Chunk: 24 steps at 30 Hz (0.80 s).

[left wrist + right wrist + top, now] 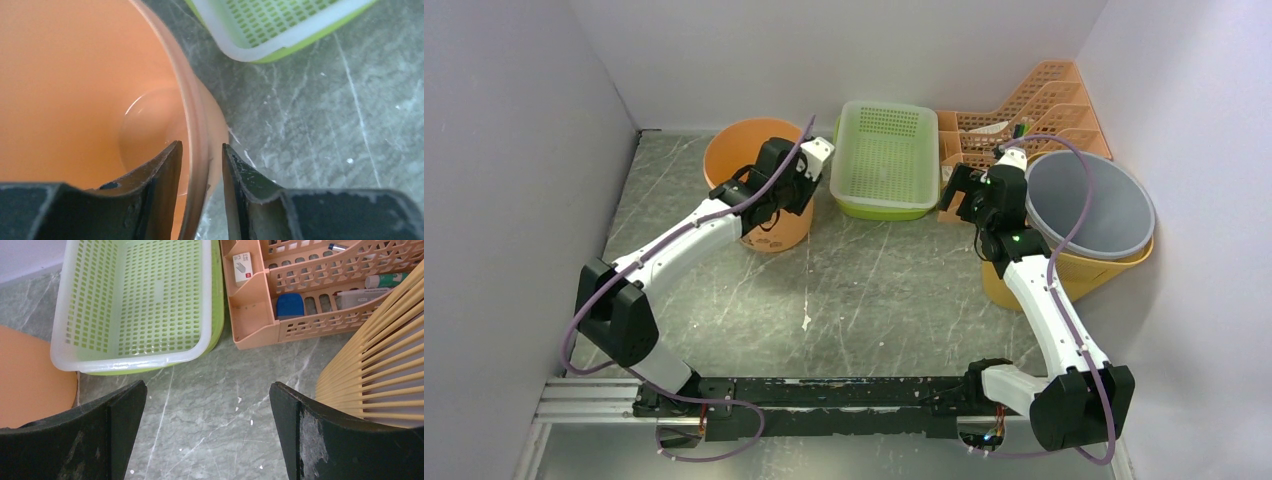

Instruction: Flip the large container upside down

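Where the left arm reaches to the far-left part of the table [874, 300], the orange container [724, 155] stands upright with its mouth facing up. The left gripper [201, 145] is positioned at the container's right-hand rim. One of its fingers [160, 175] is inside the container and the other is outside, so the rim passes between them. The jaws are narrowed to little more than the rim's thickness. Whether the pads actually press on the plastic cannot be told from the wrist view.

Just right of the container, near it but apart, lies the green perforated basket [884, 160], against the back wall. Beside the basket stands the peach desk organiser [1024, 105], its compartments holding small items, among them a blue object [290, 305] and a white box [243, 265].

The right gripper [207, 384] hangs above bare table in front of the organiser. Its fingers [120, 430] are spread wide with nothing between them.

At the far right, a grey tub [1089, 205] sits nested in a yellow slatted basket [1114, 270], immediately beside the right arm's wrist.
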### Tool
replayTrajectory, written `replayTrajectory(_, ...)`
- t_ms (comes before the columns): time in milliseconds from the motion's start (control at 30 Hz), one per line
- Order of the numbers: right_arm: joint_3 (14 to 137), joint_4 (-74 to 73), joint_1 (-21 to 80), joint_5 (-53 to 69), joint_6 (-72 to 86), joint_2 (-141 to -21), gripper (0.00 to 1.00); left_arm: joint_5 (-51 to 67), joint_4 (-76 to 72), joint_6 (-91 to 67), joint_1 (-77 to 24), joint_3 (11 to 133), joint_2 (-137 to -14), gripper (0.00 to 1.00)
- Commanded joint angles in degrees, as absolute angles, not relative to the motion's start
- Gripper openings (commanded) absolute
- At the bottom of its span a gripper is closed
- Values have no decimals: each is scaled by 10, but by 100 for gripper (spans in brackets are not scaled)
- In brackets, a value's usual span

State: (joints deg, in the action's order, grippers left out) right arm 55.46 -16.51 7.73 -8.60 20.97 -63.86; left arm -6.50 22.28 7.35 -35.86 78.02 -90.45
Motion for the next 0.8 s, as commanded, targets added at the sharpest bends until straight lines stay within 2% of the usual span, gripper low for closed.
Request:
replayTrajectory(0, 546, -157, 75, -109, 212, -632, 95, -141, 259, 44, -358, 779, -914, 8)
replayTrajectory(267, 540, -157, 75, -119, 213, -631, 95, -213, 300, 14, -378, 814, -884, 7)
replayTrajectory(400, 541, -155, 75, -118, 214, -635, 95, -175, 293, -34, -383, 850, -811, 7)
replayTrajectory(567, 534, -152, 75, -121, 217, -638, 94, -122, 214, -91, -383, 823, -689, 7)
replayTrajectory(767, 534, -154, 74, -117, 219, -635, 94, -91, 181, -129, -382, 790, -643, 7)
